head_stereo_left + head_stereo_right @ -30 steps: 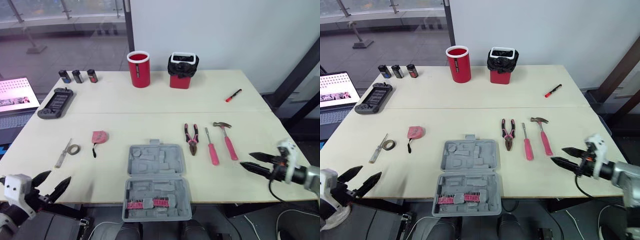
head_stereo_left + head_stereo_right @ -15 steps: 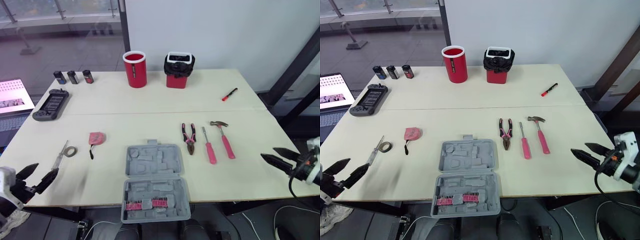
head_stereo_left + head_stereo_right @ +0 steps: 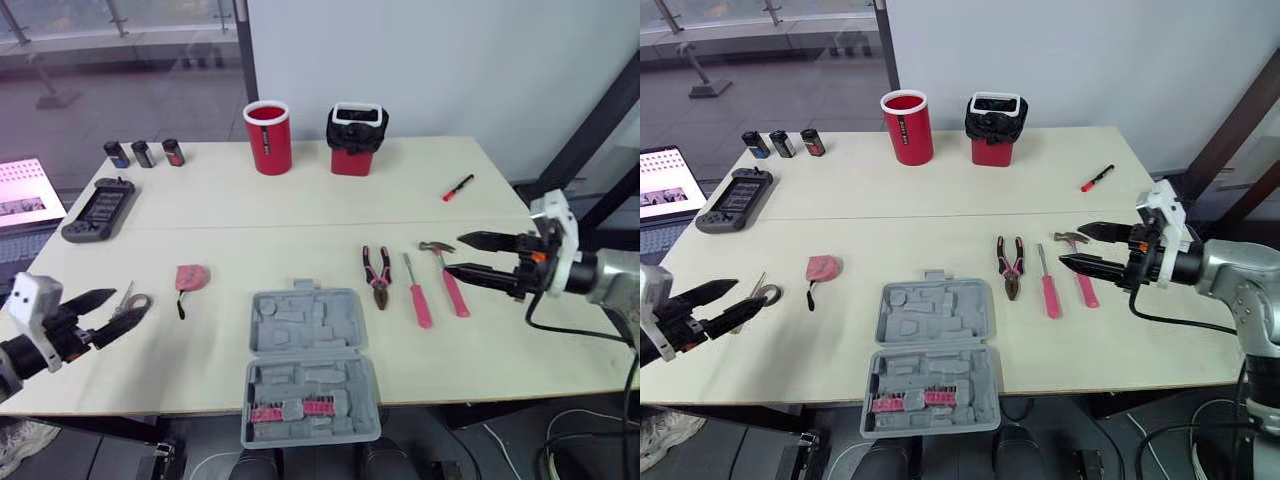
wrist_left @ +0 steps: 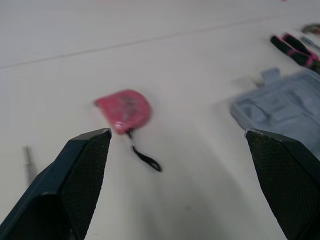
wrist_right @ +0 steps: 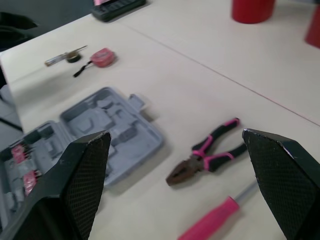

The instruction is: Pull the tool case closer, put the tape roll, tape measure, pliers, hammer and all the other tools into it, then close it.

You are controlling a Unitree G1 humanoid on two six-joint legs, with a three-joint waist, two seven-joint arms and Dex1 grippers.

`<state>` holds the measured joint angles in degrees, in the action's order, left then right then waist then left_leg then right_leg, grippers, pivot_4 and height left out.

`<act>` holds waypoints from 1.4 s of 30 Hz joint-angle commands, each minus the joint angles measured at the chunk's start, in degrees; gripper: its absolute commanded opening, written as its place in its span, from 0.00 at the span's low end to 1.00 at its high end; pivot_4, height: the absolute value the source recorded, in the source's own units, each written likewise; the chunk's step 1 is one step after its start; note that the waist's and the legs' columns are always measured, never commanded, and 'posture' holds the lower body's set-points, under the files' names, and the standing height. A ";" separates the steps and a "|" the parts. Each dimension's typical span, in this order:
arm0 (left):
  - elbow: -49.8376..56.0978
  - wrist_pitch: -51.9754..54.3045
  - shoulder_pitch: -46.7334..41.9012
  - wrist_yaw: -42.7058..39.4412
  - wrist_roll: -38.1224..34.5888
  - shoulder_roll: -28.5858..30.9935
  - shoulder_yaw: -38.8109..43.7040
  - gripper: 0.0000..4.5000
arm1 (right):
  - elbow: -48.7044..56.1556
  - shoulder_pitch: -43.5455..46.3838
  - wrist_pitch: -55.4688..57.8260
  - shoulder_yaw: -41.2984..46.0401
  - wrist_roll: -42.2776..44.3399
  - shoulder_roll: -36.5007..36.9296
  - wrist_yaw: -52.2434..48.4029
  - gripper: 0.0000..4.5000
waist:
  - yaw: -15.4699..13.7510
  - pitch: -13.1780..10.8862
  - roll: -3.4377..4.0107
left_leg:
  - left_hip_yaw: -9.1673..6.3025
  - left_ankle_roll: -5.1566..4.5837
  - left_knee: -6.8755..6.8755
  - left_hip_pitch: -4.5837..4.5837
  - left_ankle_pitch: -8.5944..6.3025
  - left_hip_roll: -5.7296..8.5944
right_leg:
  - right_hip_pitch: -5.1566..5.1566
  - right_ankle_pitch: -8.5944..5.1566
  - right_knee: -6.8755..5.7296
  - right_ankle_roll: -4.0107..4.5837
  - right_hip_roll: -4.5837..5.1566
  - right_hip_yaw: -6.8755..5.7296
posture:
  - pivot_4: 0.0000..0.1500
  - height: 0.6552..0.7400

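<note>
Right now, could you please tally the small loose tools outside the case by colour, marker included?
Pink or pink-handled: 4 (pliers, screwdriver, hammer, tape measure)
Red: 1 (marker)
Dark: 1 (tape roll)
Silvery: 1 (thin tool)
Total: 7

In front of me the case (image 3: 310,365) lies at the table's (image 3: 300,210) near edge, the tape measure (image 3: 190,277) to its left, and pliers (image 3: 379,275), screwdriver (image 3: 418,295) and hammer (image 3: 450,280) side by side to its right.
</note>
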<state>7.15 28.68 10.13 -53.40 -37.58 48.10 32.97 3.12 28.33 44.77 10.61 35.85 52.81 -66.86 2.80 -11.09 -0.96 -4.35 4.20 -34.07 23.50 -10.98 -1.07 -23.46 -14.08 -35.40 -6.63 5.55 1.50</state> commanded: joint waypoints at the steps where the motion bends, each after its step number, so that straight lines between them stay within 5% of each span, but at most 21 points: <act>1: 12.71 6.11 3.03 4.22 -4.65 0.95 6.97 1.00 | -0.28 8.78 2.44 -5.70 0.37 -0.93 -1.83 0.99 | 0.07 -0.02 -0.01 | 0.00 0.00 0.02 0.00 0.00 -0.02 | -0.04 0.00 -0.06 0.00 -0.01 0.00 | 1.00 1.00; 9: 34.48 12.82 10.68 18.90 -11.68 -8.46 11.43 1.00 | -6.54 21.32 -1.95 -17.55 -5.63 -6.53 -7.39 0.99 | -0.63 -0.06 -0.04 | 0.01 -0.01 -0.04 0.00 -0.01 -0.20 | -0.04 0.00 -0.07 0.02 -0.18 -0.03 | 1.00 1.00; 15: 42.69 10.10 19.32 30.05 -7.14 -22.09 8.74 1.00 | -8.09 26.29 -3.68 -21.94 -7.24 -12.26 -9.74 0.99 | -0.18 -0.08 -0.17 | 0.01 -0.01 -0.12 0.00 -0.01 -0.20 | 0.03 0.04 -0.07 0.05 -0.22 -0.02 | 1.00 1.00; 20: 42.93 4.12 29.19 30.01 0.32 -27.29 9.14 1.00 | -9.94 29.12 -4.20 -23.32 -7.67 -13.96 -13.33 0.99 | -0.47 -0.08 -0.17 | -0.02 -0.01 -0.13 -0.01 -0.01 -0.21 | -0.02 0.04 -0.12 0.08 -0.26 -0.02 | 1.00 1.00; 29: 31.12 1.79 19.88 31.51 4.35 -22.73 7.45 1.00 | -7.01 26.79 -3.36 -23.34 -9.49 -13.03 -12.44 0.99 | -0.57 -0.06 -0.19 | 0.00 0.01 -0.18 0.04 -0.02 -0.21 | -0.02 0.07 0.08 0.15 -0.20 -0.03 | 1.00 1.00; 38: -0.33 -0.42 -4.08 27.40 11.82 -10.77 -1.99 1.00 | 4.24 20.47 4.16 -19.53 -7.22 -11.62 -4.19 0.99 | -0.60 -0.06 -0.17 | -0.07 -0.01 -0.15 0.04 -0.01 -0.33 | -0.08 0.10 -0.16 0.17 -0.42 -0.04 | 1.00 1.00; 42: -14.91 -5.08 -13.29 23.55 15.64 -8.74 -7.22 0.69 | 6.85 19.68 6.86 -17.95 -5.99 -10.72 -1.71 1.00 | -0.45 -0.06 -0.18 | -0.09 -0.01 -0.12 0.03 -0.01 -0.42 | -0.12 0.11 -0.24 0.16 -0.52 -0.06 | 1.00 1.00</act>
<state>-4.58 26.40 -1.43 -28.64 -23.87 38.01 26.62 7.54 47.66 50.81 -9.82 28.53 41.15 -69.43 2.35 -11.15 -1.15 -4.45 4.19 -34.19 23.53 -10.99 -1.52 -23.59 -13.98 -35.67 -6.47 5.01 1.44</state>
